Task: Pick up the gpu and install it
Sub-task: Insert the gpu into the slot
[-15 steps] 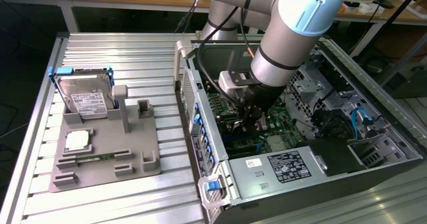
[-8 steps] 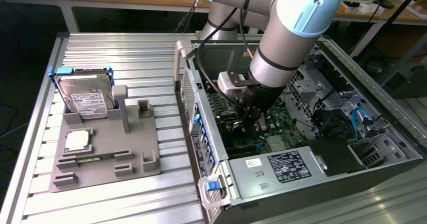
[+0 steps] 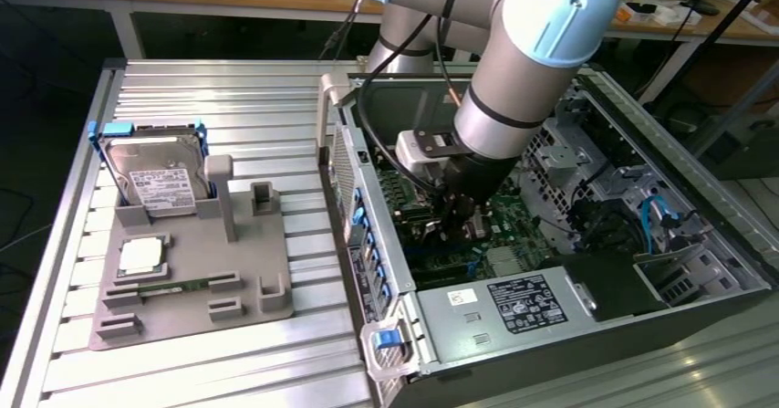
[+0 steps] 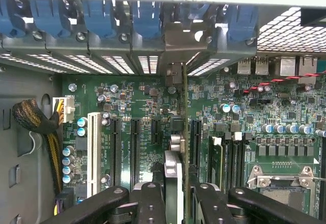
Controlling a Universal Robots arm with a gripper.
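One card — the gpu, seen edge-on at lower centre of the wrist view, pinched by the gripper over the motherboard slots — wants keeping upright, its bracket lined with the rear opening, then pressing evenly.

a grey robot arm with pale blue joint caps reaches into a dark computer case, its black gripper low over the green motherboard. in the wrist view the black fingers flank the gpu, seen edge-on as a thin brownish-green board with a silver bracket. black expansion slots and one white slot stripe the motherboard; blue latches line the grey rear wall. on the exterior view's left, a silver hard drive with a white label stands in a blue frame on a grey fixture, over a silver ribbed table.
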